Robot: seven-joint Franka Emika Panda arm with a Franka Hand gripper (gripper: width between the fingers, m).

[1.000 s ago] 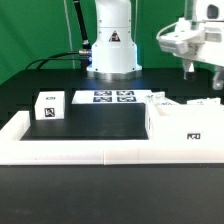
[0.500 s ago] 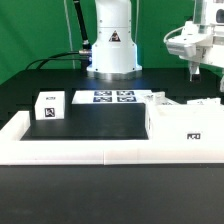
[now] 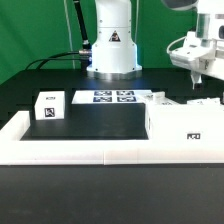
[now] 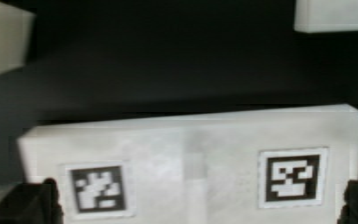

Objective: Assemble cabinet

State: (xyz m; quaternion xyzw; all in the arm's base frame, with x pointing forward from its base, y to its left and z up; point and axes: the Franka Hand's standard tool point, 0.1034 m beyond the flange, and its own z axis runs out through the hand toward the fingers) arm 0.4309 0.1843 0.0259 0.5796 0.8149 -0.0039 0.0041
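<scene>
At the table's edge, we look low from the front across the black table [image 3: 25, 100] to the arm's base [image 3: 112, 45]. The rim wall [image 3: 60, 150] lies nearest the lens and the scene sits at middle distance. From the wrist, we look straight down past the fingers [image 4: 25, 205], close on a white piece [image 4: 194, 150] bearing two tags. Both views take in the white pieces [image 3: 185, 103] at the exterior view's right, beneath the gripper [image 3: 198, 80]; which piece matches, we cannot tell.

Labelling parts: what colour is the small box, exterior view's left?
Small box: white, with black-and-white tag; exterior view.
</scene>
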